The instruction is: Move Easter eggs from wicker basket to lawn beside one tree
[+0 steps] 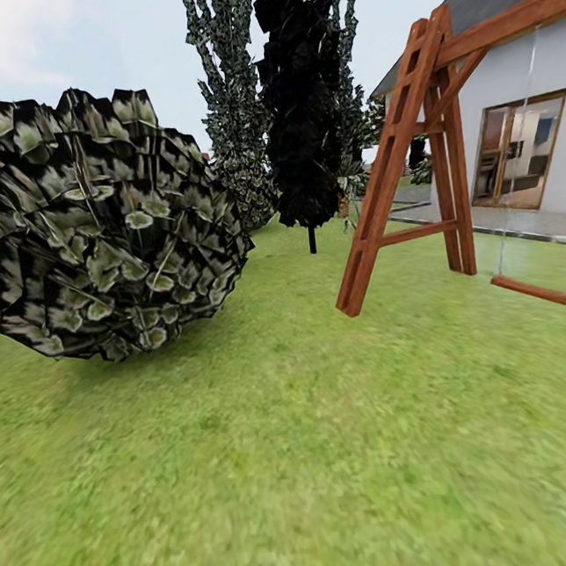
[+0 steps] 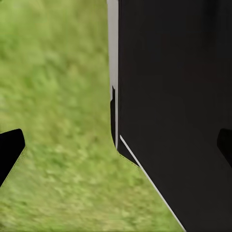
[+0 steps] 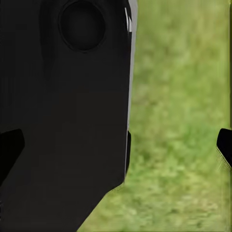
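Note:
The lawn (image 1: 322,455) spreads mottled green across the head view. The Easter eggs and the wicker basket are out of view, but trees are in view. In the left wrist view my left gripper (image 2: 116,147) is open, its dark fingertips (image 2: 10,151) far apart at the picture's edges with nothing between them. It hangs over grass (image 2: 58,96) beside my own black body (image 2: 179,106). My right gripper (image 3: 117,147) is open too, fingertips (image 3: 225,145) wide apart and empty, with grass (image 3: 179,121) below and my black body (image 3: 67,121) alongside.
A big round dark-green bush (image 1: 103,225) stands at the left. Behind it rise a grey-green conifer (image 1: 230,103) and a near-black cypress (image 1: 300,95). A wooden swing frame (image 1: 410,161) with a hanging seat (image 1: 533,288) stands at the right, before a house (image 1: 522,138).

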### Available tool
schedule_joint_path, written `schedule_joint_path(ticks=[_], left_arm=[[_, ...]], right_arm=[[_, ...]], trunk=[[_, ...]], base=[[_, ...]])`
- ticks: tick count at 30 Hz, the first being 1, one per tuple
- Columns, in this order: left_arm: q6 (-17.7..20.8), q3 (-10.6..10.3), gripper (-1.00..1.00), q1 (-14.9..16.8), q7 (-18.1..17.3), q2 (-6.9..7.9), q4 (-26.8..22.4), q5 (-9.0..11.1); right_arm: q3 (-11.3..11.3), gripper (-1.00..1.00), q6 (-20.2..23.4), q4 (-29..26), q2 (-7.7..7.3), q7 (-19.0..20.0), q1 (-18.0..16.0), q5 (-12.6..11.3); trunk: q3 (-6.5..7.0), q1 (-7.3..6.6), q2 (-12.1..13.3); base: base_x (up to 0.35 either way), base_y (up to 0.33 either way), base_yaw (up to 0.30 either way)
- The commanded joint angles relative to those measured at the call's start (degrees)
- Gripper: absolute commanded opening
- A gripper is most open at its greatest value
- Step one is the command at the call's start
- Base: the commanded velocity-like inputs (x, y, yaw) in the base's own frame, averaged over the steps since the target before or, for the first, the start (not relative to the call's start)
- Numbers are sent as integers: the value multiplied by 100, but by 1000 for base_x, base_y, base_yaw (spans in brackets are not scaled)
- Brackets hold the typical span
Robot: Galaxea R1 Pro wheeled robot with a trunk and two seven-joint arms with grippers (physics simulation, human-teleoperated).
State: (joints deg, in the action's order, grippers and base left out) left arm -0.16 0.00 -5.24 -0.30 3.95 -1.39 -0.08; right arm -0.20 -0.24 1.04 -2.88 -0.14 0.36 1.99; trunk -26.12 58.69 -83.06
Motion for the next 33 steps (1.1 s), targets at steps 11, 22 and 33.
schedule_joint_path(ticks=[11,22,33], left_arm=[[-2,0,100,-3,-5,-2,-10,-1],[-2,0,100,-3,-3,-3,-10,-1],[-2,0,100,-3,-5,1,-10,-1]], right_arm=[[22,100,-3,1,1,2,-1,36],[27,100,-3,1,-1,0,-1,39],[4,100,-2,2,6,-3,-1,7]], trunk=[[-3,4,-1],[-3,4,-1],[-3,4,-1]], base=[[318,0,0],[318,0,0],[318,0,24]])
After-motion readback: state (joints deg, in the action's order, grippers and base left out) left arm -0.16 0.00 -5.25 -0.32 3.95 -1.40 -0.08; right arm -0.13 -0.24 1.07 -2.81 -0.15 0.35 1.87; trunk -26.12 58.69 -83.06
